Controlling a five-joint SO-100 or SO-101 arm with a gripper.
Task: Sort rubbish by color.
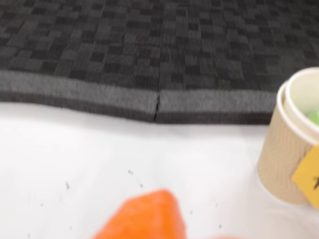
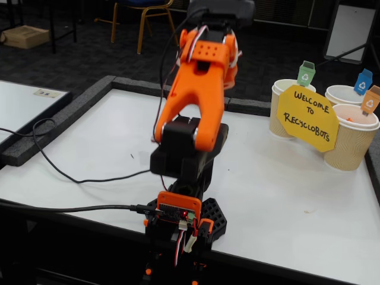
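- At the far right of the white table [image 2: 285,178] in the fixed view, three beige ribbed paper cups stand close together behind a yellow "Welcome to Recyclobots" sign [image 2: 307,117].
- The left cup [image 2: 281,113] carries a green recycling tag [image 2: 306,73], the rear cup [image 2: 343,95] a blue tag [image 2: 363,82], and the right cup [image 2: 352,139] an orange tag [image 2: 370,100].
- In the wrist view, one cup [image 1: 291,144] sits at the right edge with a light green wad [image 1: 314,117] inside it; only a sliver of the wad shows.
- Something orange shows just inside the right cup's rim in the fixed view; what it is cannot be told.
- The orange arm [image 2: 199,89] stands raised over the table's near side, reaching toward the far edge.
- The pincer [image 1: 142,219] appears only as a blurred orange tip at the wrist view's bottom edge; whether it is spread or pressed together cannot be told, and nothing is seen in it.
- A dark foam border [image 1: 99,97] edges the table, with dark carpet [image 1: 149,40] beyond.
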